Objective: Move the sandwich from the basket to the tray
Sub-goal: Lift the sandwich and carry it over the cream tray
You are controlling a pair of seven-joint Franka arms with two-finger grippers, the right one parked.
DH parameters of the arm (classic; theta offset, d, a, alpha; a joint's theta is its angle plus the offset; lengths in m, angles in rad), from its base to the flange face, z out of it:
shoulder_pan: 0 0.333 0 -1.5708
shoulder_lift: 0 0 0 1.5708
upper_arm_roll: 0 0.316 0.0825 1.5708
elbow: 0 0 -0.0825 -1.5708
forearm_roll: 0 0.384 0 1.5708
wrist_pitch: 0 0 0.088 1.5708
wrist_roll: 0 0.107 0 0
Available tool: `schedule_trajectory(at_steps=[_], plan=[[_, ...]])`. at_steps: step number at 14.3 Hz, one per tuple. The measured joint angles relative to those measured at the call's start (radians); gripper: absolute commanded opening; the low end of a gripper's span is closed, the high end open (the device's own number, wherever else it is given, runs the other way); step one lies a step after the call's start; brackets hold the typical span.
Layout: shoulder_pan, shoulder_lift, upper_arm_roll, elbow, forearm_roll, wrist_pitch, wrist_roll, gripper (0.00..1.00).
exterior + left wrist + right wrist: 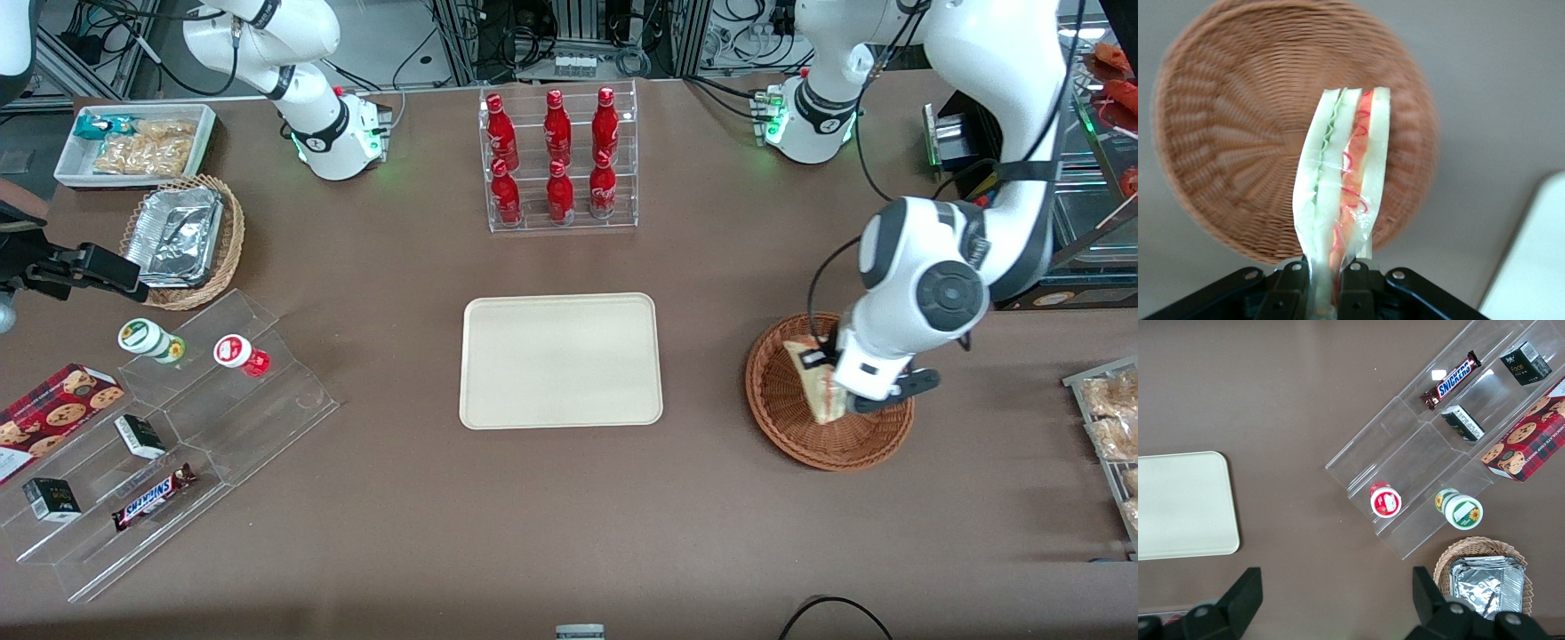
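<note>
A: Where's the sandwich [1345, 180]?
B: Pinched in the gripper [1328, 283], above the basket [782, 404].
A: Next?
B: Lift clear of the rim, swing toward nine o'clock, lower flat on the tray [560, 360]

Gripper [1328, 293] fingers pinch wrapped sandwich [1341, 180] above basket [1218, 153].

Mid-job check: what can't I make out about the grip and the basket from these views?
- Front view: the gripper over the basket is partly screened by the arm's wrist.
- Left wrist view: the sandwich is gripped, but its clamped end is hidden between the fingers.
- Basket rim cut off.
</note>
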Motion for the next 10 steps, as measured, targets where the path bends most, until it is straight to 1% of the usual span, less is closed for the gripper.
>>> schedule_trajectory(at_steps=[2, 4, 6, 10], plan=[[-0.07, 0.011, -0.002, 0.018, 0.0, -0.001, 0.029, 0.0], [-0.143, 0.041, -0.004, 0.047, -0.007, 0.0, 0.02, 0.0], [-0.217, 0.093, -0.006, 0.104, -0.021, 0.0, -0.044, 0.0], [-0.357, 0.233, -0.008, 0.256, -0.023, 0.001, -0.228, 0.0]])
